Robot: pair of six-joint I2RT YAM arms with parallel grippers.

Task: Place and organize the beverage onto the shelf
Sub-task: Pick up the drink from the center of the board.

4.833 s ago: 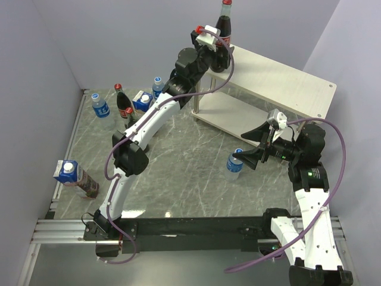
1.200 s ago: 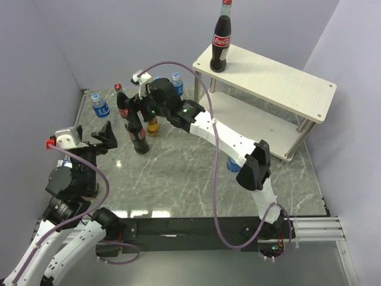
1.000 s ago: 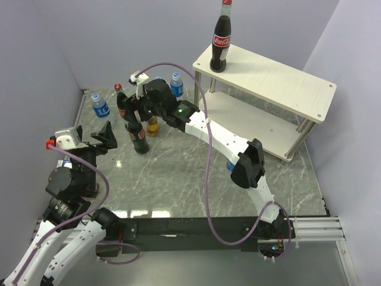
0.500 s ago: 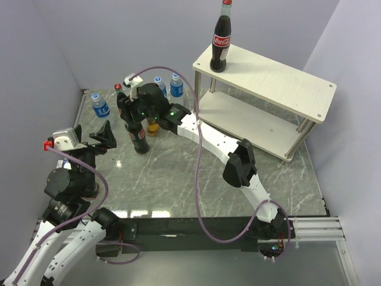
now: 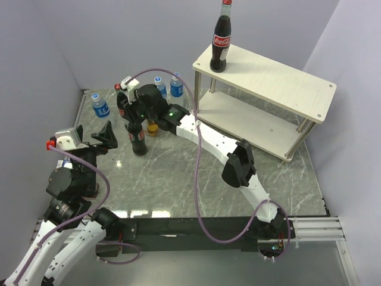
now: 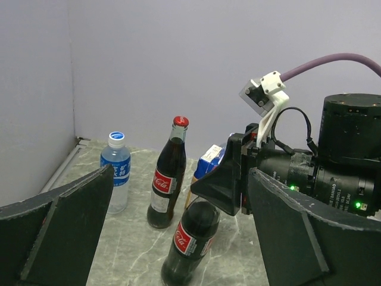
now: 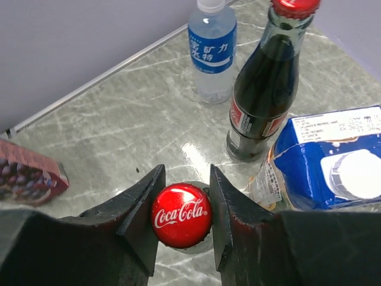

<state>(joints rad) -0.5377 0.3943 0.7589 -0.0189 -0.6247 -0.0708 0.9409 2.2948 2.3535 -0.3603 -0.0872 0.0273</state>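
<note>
My right gripper (image 7: 181,215) is shut on the red cap of a dark cola bottle (image 5: 138,142) that stands on the marble table; its body shows in the left wrist view (image 6: 190,238). Just behind it stand a second cola bottle (image 7: 262,101) and a blue-topped juice carton (image 7: 321,161). A third cola bottle (image 5: 221,44) stands on the left end of the shelf (image 5: 274,80), on its top board. Water bottles stand at the back left (image 5: 100,106) and back middle (image 5: 159,86) (image 5: 176,86). My left gripper (image 5: 102,136) hangs open, left of the held bottle and apart from it.
A dark red juice carton (image 7: 27,173) stands on the table at the left. The grey walls (image 5: 36,89) close in the back and left sides. The right arm (image 5: 238,167) stretches across the table's middle, its cable looping above.
My right gripper has moved a long way left over the front cola bottle and shut on its cap. The left arm has moved away from the shelf; the other drinks have not moved.
</note>
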